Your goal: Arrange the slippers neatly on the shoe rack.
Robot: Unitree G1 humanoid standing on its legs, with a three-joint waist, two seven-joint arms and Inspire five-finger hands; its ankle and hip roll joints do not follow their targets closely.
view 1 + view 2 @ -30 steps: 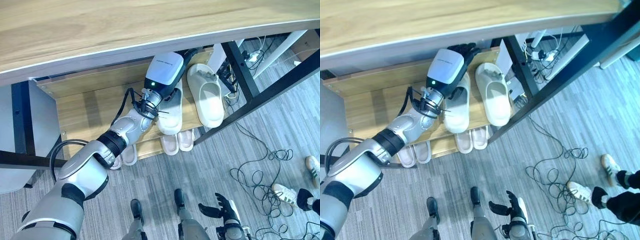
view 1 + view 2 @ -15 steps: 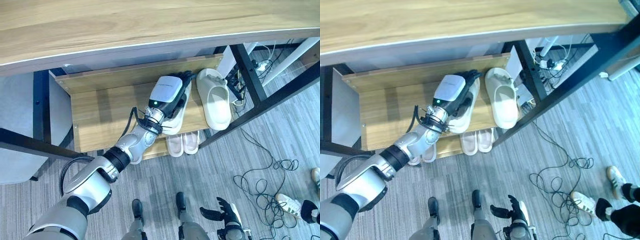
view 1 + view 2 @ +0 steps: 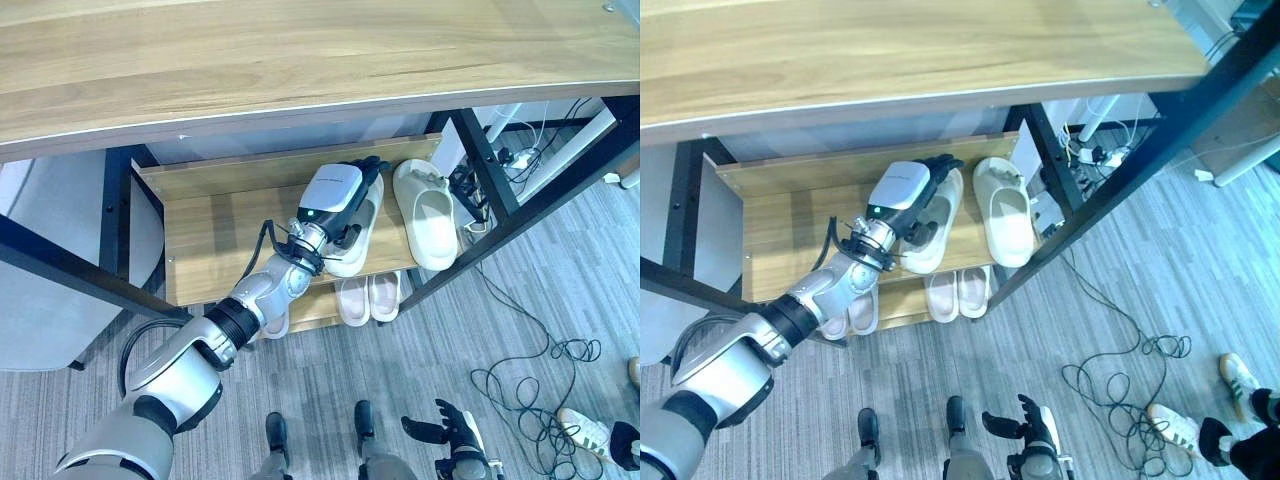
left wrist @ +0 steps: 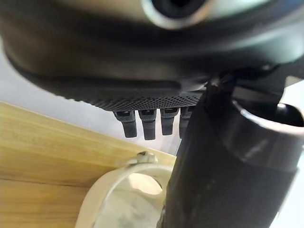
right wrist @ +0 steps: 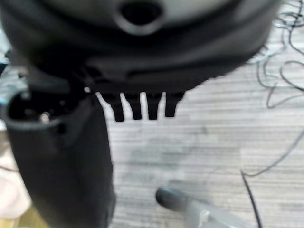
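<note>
Left eye view: left hand [image 3: 352, 185] reaching deep onto the upper shelf of the shoe rack [image 3: 215, 225], lying over the left cream slipper [image 3: 352, 235], dark fingers stretched past its toe end toward the back edge. Compared with a second ago, whole scene sitting smaller and lower, more of the wooden tabletop [image 3: 250, 50] overhead — camera shifted, not the rack. Right cream slipper [image 3: 428, 212] lying just beside the first on the same shelf, heels toward the aisle, the two no longer splayed as widely as they looked a second ago. Lower shelf holding a pale pair of slippers [image 3: 366, 298] side by side. Right hand [image 3: 447, 432] hanging low near the grey carpet floor [image 3: 500, 320], fingers spread loosely, as before.

Right eye view: same layout; left hand [image 3: 925, 185] on the left cream slipper [image 3: 932, 240], right cream slipper [image 3: 1008, 212] alongside, close but with a narrow gap. A second pale pair [image 3: 852, 312] showing at the lower shelf's left. A person's shoe [image 3: 1180, 428] at the lower right, by loose cables [image 3: 1120, 380].

Left wrist view: fingers [image 4: 143, 126] straight and relaxed, extended above the slipper's cream rim [image 4: 118, 190], wooden shelf beneath; nothing clasped.

Right wrist view: fingers [image 5: 142, 107] straight, holding nothing, carpet beyond.
</note>
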